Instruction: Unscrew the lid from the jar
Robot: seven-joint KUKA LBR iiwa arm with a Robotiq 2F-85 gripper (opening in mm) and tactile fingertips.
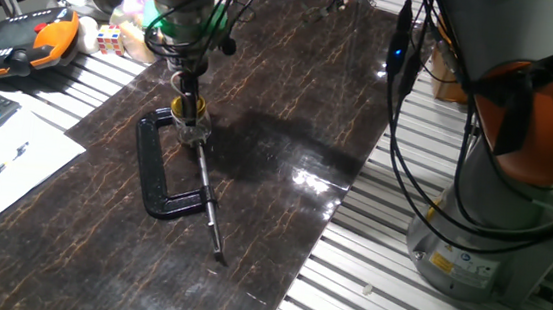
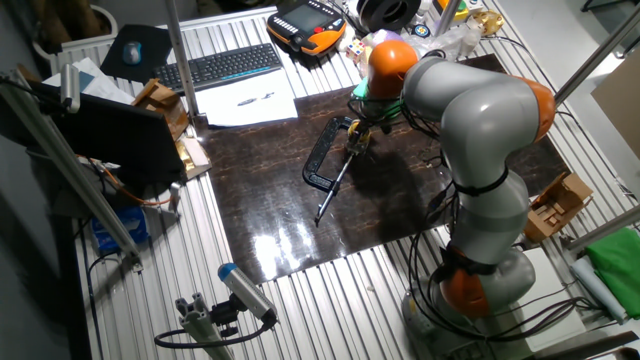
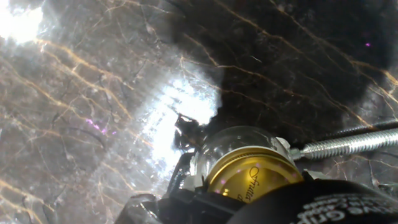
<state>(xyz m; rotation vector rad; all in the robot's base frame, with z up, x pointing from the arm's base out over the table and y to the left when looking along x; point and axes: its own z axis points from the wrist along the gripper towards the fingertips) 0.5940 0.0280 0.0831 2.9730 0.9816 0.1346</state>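
Small clear glass jar [image 3: 233, 146] standing upright on the dark marbled tabletop [image 1: 287, 146], pinned in the mouth of a black C-clamp [image 1: 155, 169] lying flat there, tip of the silver threaded screw [image 3: 348, 144] pressing against the glass side. Round gold-yellow metal lid [image 3: 252, 180] seated on top, printed script across it. Two-finger gripper [image 1: 189, 113] down directly over lid and jar; black fingers [image 3: 186, 205] at the lid's edge, grip or gap impossible to tell.
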